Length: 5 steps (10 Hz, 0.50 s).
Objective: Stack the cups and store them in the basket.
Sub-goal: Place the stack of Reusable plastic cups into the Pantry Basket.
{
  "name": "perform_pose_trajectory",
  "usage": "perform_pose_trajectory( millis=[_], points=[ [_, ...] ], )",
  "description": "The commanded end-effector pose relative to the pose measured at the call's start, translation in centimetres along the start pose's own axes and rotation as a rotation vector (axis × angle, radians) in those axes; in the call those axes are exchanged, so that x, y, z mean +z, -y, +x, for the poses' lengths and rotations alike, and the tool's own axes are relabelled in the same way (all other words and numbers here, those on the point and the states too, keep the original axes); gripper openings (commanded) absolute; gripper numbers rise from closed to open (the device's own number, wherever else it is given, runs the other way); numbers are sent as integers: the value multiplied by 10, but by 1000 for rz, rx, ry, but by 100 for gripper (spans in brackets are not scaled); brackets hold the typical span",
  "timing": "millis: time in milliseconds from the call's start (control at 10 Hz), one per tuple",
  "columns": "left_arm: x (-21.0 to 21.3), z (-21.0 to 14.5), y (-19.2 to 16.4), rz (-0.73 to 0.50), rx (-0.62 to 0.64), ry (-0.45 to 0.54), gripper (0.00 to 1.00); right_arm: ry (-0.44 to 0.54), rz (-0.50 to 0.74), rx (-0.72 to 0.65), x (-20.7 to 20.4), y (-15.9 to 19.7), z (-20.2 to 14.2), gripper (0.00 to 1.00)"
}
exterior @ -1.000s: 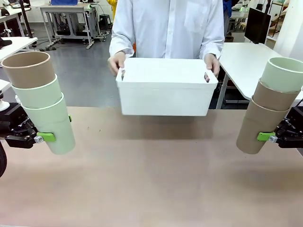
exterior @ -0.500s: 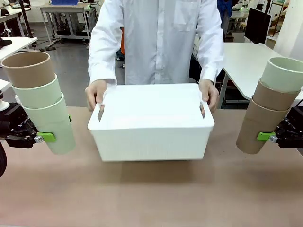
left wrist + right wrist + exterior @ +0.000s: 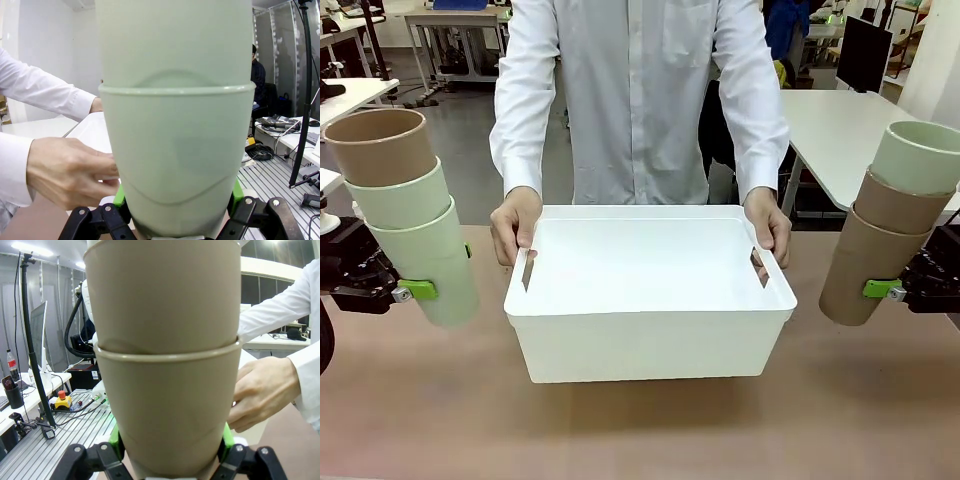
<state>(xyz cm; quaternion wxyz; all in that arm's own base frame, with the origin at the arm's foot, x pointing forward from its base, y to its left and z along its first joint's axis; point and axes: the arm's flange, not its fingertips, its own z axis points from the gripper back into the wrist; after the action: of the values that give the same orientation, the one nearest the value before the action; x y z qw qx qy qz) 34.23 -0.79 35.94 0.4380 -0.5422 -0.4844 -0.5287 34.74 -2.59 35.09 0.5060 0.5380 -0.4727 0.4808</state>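
At the left edge my left gripper [image 3: 415, 290] is shut on the bottom mint cup of a tilted stack of three cups [image 3: 405, 205]: two mint green, one tan on top. Up close that mint stack [image 3: 175, 125] sits between my green pads [image 3: 119, 196]. On the right my right gripper [image 3: 882, 289] is shut on a stack [image 3: 890, 225] of two tan cups with a mint one on top, seen near as tan cups [image 3: 165, 380]. The white basket [image 3: 650, 330] is just above the table centre, a person's hands [image 3: 513, 225] holding its handle ends.
The person in a white shirt stands at the far side, one hand [image 3: 772, 228] on the basket's right end. A white table [image 3: 840, 130] stands behind at the right. Bare brown tabletop [image 3: 640, 430] lies in front of the basket.
The person has brought the basket from the far edge toward me and still holds it above the table's middle. Both arms and their cup stacks have stayed put.
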Motion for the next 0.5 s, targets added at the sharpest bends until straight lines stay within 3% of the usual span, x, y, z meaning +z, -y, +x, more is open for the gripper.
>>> perform_pose_trajectory(
  millis=[0, 400],
  points=[
    [-2, 3, 0, -8, -2, 8, 85, 1, -2, 9, 0, 0, 3, 85],
    [-2, 3, 0, -8, -2, 8, 85, 1, -2, 9, 0, 0, 3, 85]
  ],
)
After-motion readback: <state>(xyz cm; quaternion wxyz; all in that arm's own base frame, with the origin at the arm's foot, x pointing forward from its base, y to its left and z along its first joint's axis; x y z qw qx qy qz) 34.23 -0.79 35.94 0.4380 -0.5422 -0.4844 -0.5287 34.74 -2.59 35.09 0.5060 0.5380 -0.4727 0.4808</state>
